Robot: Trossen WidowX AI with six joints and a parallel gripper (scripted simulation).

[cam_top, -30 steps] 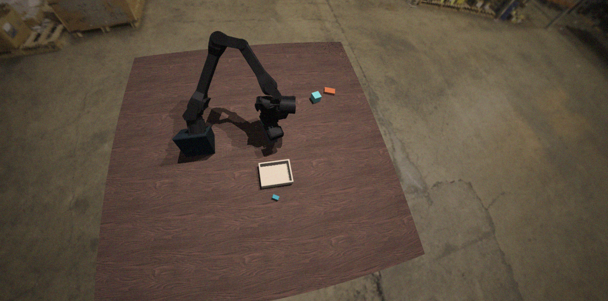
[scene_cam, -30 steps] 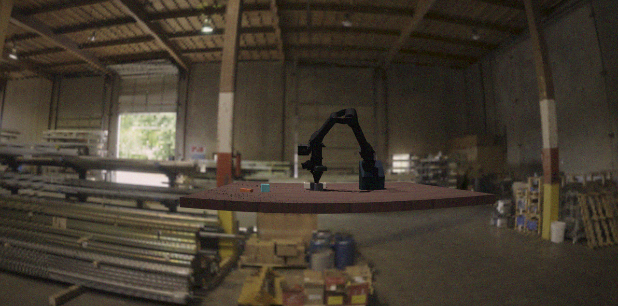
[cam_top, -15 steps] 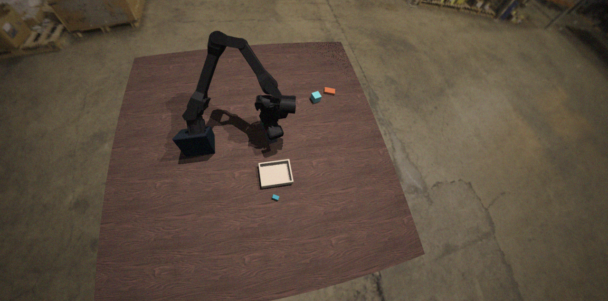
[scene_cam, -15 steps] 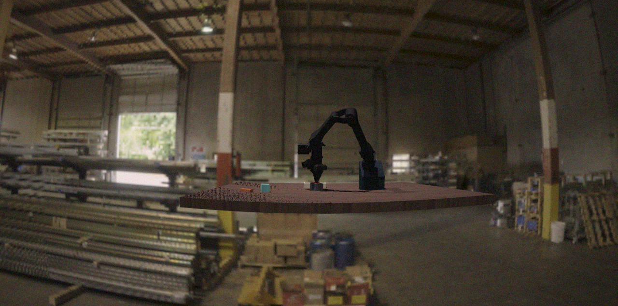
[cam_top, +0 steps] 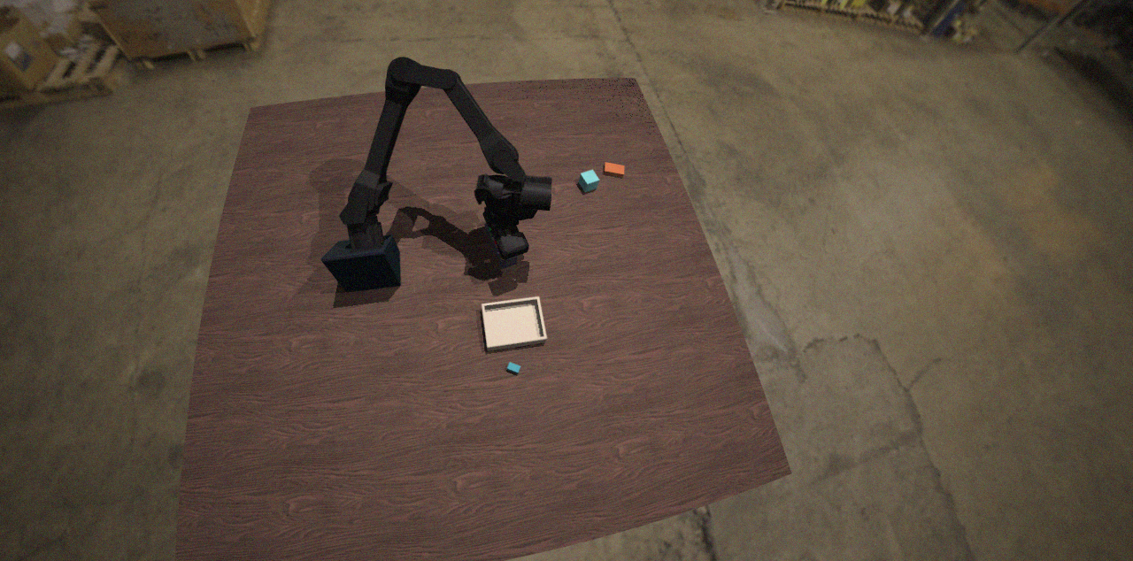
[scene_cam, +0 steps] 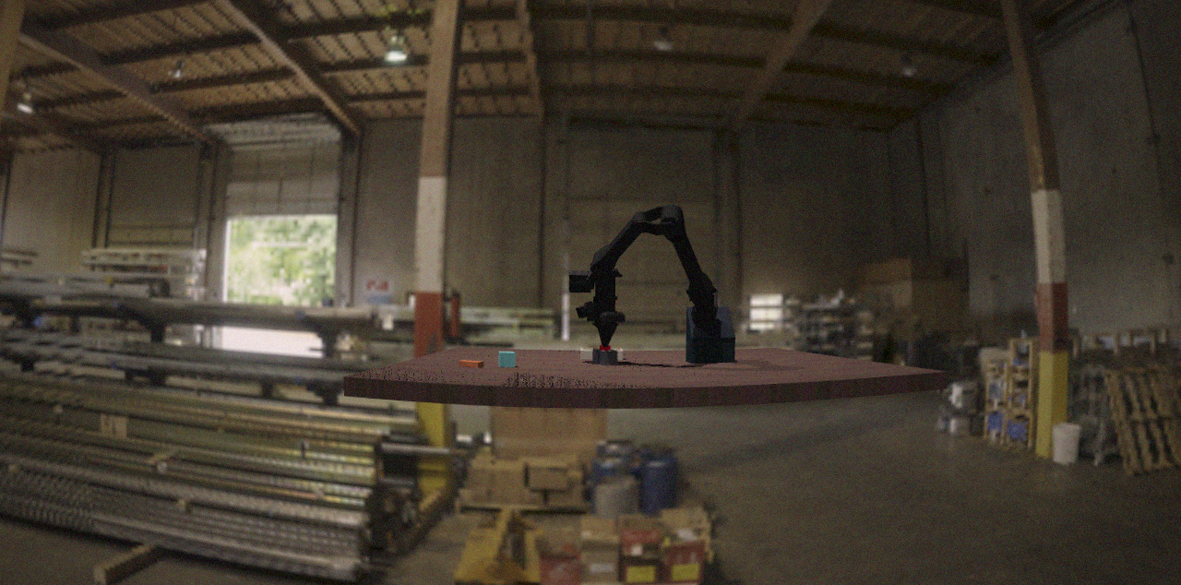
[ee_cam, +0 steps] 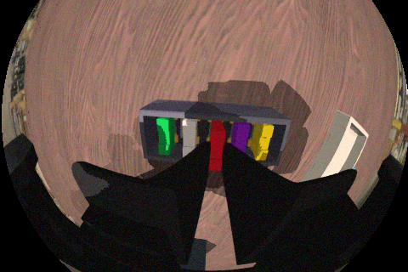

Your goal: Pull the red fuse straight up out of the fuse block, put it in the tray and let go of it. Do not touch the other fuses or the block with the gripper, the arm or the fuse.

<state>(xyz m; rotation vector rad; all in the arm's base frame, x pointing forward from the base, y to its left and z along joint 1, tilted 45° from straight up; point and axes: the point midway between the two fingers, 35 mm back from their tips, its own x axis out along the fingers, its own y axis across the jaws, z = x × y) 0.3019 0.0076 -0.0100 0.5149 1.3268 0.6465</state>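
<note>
The dark fuse block (ee_cam: 163,108) (scene_cam: 605,358) stands on the table. In the wrist view its green fuse (ee_cam: 163,136), white fuse (ee_cam: 189,136), purple fuse (ee_cam: 240,135) and yellow fuse (ee_cam: 263,140) sit in their places. My gripper (ee_cam: 216,148) (scene_cam: 606,344) is shut on the red fuse (ee_cam: 217,133) (scene_cam: 605,348), between white and purple. The red fuse stands raised above its neighbours, and red shows above the block in the exterior view. Whether its lower end is clear of the block I cannot tell. The cream tray (cam_top: 483,327) (ee_cam: 336,136) is empty.
A teal cube (cam_top: 589,180) (scene_cam: 506,359) and an orange block (cam_top: 614,169) (scene_cam: 471,364) lie on the far side of the block from the tray. A small teal block (cam_top: 513,368) lies just beyond the tray. The arm's base (cam_top: 362,265) stands left of the fuse block.
</note>
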